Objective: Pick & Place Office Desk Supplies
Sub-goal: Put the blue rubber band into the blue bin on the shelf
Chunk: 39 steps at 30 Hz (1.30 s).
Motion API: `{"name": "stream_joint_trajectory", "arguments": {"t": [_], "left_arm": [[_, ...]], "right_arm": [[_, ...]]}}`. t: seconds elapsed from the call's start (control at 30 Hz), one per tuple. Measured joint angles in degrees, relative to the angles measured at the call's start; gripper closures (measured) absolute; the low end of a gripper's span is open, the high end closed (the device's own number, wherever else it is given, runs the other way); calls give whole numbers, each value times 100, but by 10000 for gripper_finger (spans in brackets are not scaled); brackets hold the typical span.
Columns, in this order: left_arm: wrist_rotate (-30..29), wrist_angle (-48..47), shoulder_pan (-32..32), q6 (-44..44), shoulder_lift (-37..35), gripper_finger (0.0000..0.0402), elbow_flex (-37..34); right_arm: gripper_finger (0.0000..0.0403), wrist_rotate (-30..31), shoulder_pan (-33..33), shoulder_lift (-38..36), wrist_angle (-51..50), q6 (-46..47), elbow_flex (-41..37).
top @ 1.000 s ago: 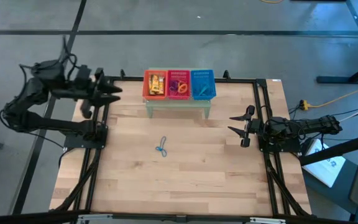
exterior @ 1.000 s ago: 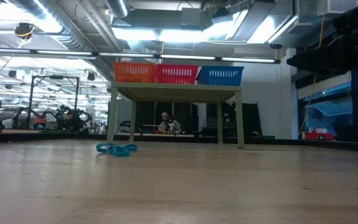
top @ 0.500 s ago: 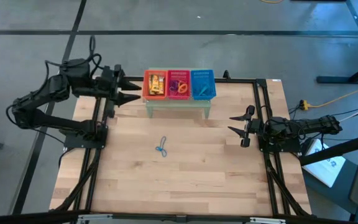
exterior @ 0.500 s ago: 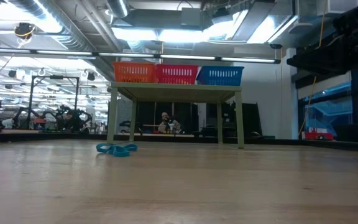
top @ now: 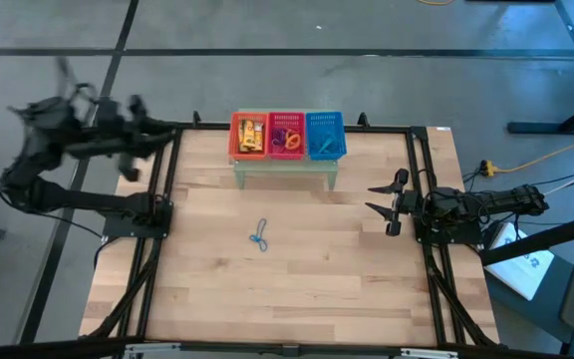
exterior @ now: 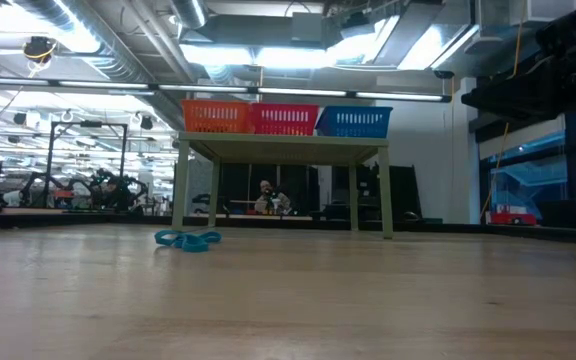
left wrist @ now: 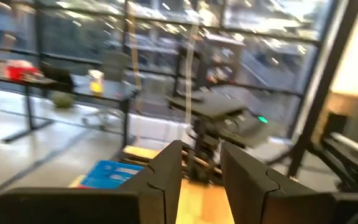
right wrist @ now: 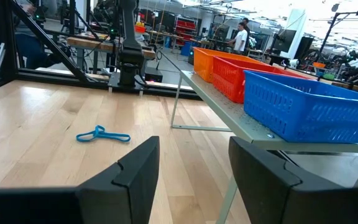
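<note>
Motion blur covers the left gripper (top: 147,140) at upper left of the high view, off the table's (top: 297,269) left edge; fingertips cannot be made out there. In the left wrist view its two dark fingers (left wrist: 166,174) stand a little apart with nothing between them; the surroundings there are smeared and hard to read. Left arm: raised, elbow bent, reaching toward the table's far left corner.

Right gripper (top: 379,199): at right centre of the high view, just inside the table's right rail, pointing left, fingers about half open, holding nothing. The right wrist view confirms the gap, bare wood showing between the fingers (right wrist: 135,174). Right arm: low and folded along the right edge.

Blue loop (top: 259,236): one knotted thin band, lying flat on bare wood at frame centre, well apart from both grippers; also at left centre of the low view (exterior: 187,239).

Small stand (top: 285,168): top centre, carrying orange basket (top: 249,135), red basket (top: 287,135) and blue basket (top: 326,135) side by side, touching. Contents partly legible only: yellow-orange blocks (top: 252,133) in the orange basket, tangled loops (top: 288,140) in the red, something blue in the blue basket, kind not discernible.
</note>
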Motion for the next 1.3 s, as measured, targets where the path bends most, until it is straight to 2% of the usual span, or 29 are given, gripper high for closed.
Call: {"name": "stream_joint_trajectory", "arguments": {"t": [0.13, 0.23, 0.4, 0.5, 0.7, 0.8, 0.97, 1.13, 1.3], "left_arm": [[-666, -595, -45, -47, -597, 293, 1], [-754, -778, -45, -285, -1019, 287, -228], [-466, 97, -17, -398, -1521, 281, -1228], [-418, 105, -19, -312, -1830, 281, -1816], [-170, 1303, -19, -383, -2446, 281, -2865], [-288, 1115, -19, -261, -2706, 281, -3004], [-251, 208, -19, -369, -2794, 279, -3411], [363, 612, -19, -559, -2800, 279, -3951], [274, 827, -19, -454, -3076, 277, -4264]], "right_arm": [[208, -1, 0, 1, 2, -2, 0], [208, 0, 0, 2, 1, -2, 0], [208, 0, -2, 0, 2, -2, 0], [208, -4, 0, 0, 0, -2, 0], [208, -5, 0, 0, 0, -4, 0], [208, -6, -2, 0, 1, -4, -1], [208, -4, -2, 0, 2, -7, 0], [208, -4, -2, 0, 2, -9, 0], [208, -2, -2, 0, 1, -22, 0]]}}
